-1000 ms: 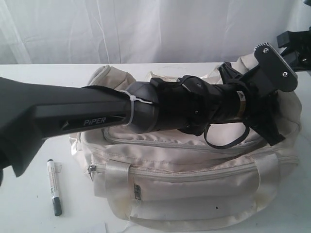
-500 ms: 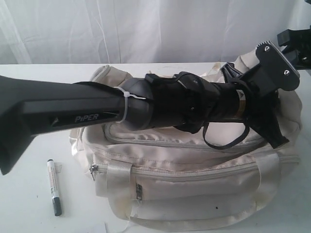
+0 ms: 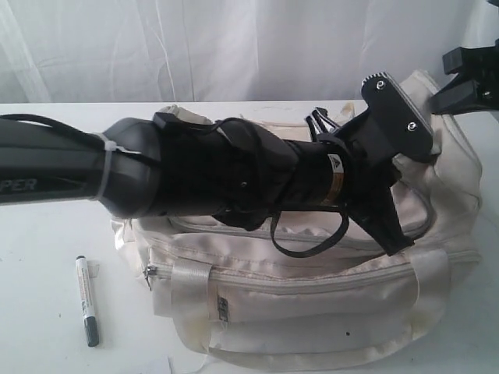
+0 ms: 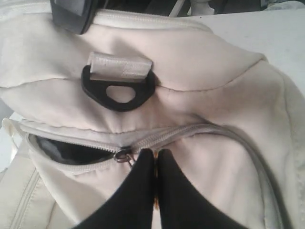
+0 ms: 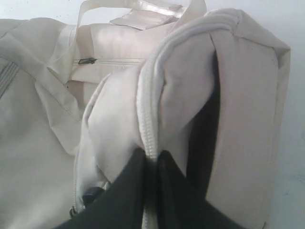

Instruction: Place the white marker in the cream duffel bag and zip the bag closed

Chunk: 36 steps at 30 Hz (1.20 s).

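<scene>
Exterior fronts the cream duffel bag [image 3: 312, 304]; wrist views (closer) share it.

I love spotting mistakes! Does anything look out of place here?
Yes: the white marker lies out on the table beside the cream duffel bag, not inside it, while the left gripper is shut beside the zipper pull.

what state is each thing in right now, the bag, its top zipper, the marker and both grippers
bag, sitting on the table
top zipper, open on one side of the slider, closed on the other
marker, capped, lying on the table beside the bag, not in it
left gripper, shut, tips at the slider
right gripper, shut on the bag's zipper edge
</scene>
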{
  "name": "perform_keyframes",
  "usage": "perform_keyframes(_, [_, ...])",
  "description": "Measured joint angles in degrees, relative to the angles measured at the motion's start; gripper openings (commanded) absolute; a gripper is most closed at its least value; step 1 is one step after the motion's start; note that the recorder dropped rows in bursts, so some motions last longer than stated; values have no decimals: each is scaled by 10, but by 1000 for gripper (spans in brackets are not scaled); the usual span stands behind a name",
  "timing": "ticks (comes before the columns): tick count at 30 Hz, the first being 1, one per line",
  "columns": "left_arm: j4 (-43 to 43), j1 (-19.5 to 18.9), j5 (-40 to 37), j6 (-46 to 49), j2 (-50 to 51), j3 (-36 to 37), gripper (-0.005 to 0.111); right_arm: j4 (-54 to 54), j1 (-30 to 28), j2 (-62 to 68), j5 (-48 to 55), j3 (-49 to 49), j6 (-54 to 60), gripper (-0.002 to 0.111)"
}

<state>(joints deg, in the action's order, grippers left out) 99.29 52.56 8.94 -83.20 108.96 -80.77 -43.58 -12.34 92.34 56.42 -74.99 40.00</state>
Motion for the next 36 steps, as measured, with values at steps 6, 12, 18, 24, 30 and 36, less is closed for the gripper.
perform_keyframes(6, [1, 15, -1, 0, -19, 9, 0, 0, 0, 0, -11, 2, 0, 0])
perform_keyframes(12, [6, 56, -24, 1, -23, 9, 0, 1, 1, 3, -14, 2, 0, 0])
perform_keyframes(18, [7, 82, -50, 2, -22, 13, 0, 1, 3, 32, -10, 3, 1, 0])
perform_keyframes(24, [12, 92, -63, 2, -23, 61, 0, 3, 4, 51, 19, -9, 2, 0])
perform_keyframes(30, [16, 95, -78, 2, -30, 82, 0, 6, 9, 71, 54, -37, 8, 1])
perform_keyframes(36, [8, 112, -56, 1, -28, 95, 0, -16, 2, 49, -13, -53, 31, 54])
